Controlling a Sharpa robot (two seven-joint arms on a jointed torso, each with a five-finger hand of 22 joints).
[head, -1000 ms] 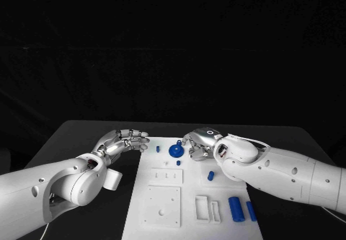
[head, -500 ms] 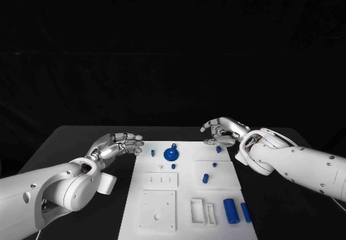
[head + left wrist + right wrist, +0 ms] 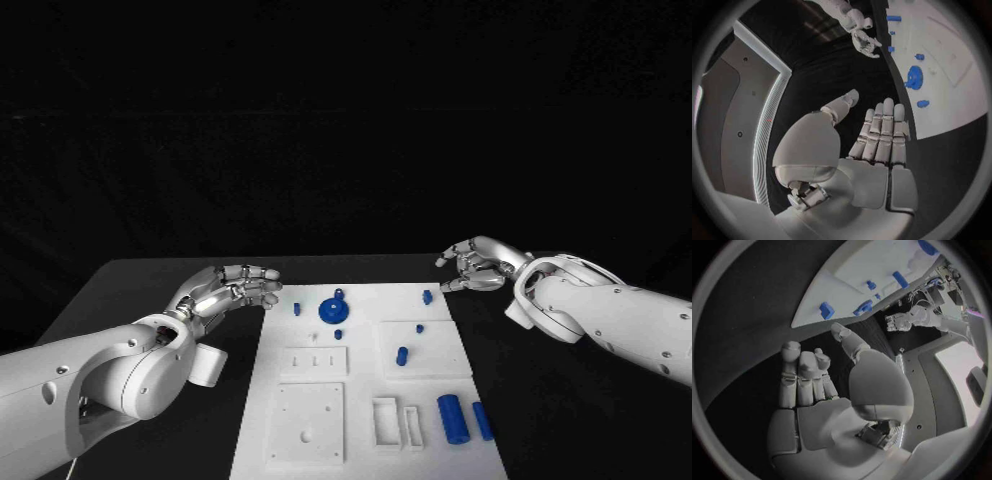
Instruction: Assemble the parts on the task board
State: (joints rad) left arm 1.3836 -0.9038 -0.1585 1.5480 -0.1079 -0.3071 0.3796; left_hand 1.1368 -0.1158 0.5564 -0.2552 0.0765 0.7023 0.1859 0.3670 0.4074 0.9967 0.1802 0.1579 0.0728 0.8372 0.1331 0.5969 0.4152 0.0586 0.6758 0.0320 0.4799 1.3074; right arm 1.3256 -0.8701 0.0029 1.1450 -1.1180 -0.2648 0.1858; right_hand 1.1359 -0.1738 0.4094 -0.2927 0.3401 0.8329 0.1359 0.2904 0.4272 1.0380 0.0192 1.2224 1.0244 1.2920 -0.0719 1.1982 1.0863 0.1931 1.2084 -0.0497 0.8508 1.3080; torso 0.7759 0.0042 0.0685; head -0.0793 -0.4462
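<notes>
- Black table (image 3: 159,275), white task board (image 3: 361,400) at centre.
- Left hand (image 3: 231,288) and right hand (image 3: 480,263): I see both empty, fingers loosely spread.
- Between steps, I judge; next, grasp a blue part (image 3: 404,354).

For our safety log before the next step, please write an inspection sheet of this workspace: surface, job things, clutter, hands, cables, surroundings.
Surface: black table, matte, no spill seen.
Job's things: white task board in the middle of the table; blue round part at its far end, with small blue pieces beside it; two blue cylinders lie side by side near the front right corner.
Clutter: nothing seen.
Hands: left hand at the board's left side, holds nothing; right hand off the board's far right corner, fingers curled, holds nothing.
Cables: thin white cable under the left arm.
Surroundings: dark backdrop behind the table.
</notes>
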